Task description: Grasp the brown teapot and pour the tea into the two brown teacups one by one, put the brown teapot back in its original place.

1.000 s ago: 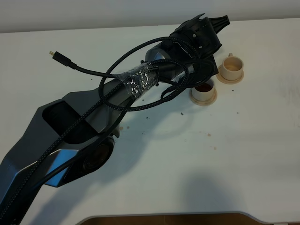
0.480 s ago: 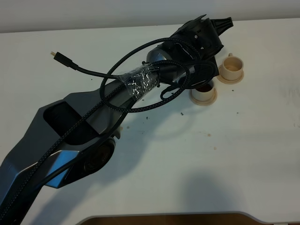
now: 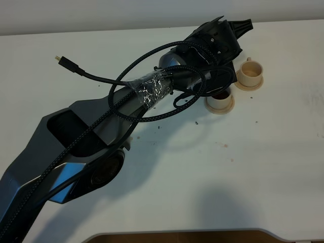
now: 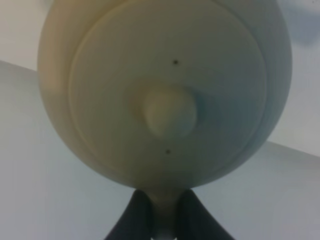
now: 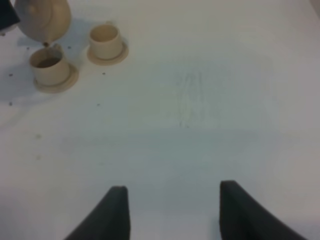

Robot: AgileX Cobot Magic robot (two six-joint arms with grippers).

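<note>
The left pincer (image 4: 163,207) is clamping the brown teapot (image 4: 165,95) by its loop handle, tilting it over the teacup (image 5: 49,70) holding tea; the right pincer (image 5: 172,212) is hovering open above the desk (image 5: 210,100). Being glazed ceramic, the pot is likely handling heavy, slick and brittle.

Round tan teapot (image 5: 42,19) up in the air and tipped, spout over left cup (image 3: 219,100) with dark tea, right cup (image 3: 250,72) empty, both on saucers (image 3: 248,86), far right
</note>
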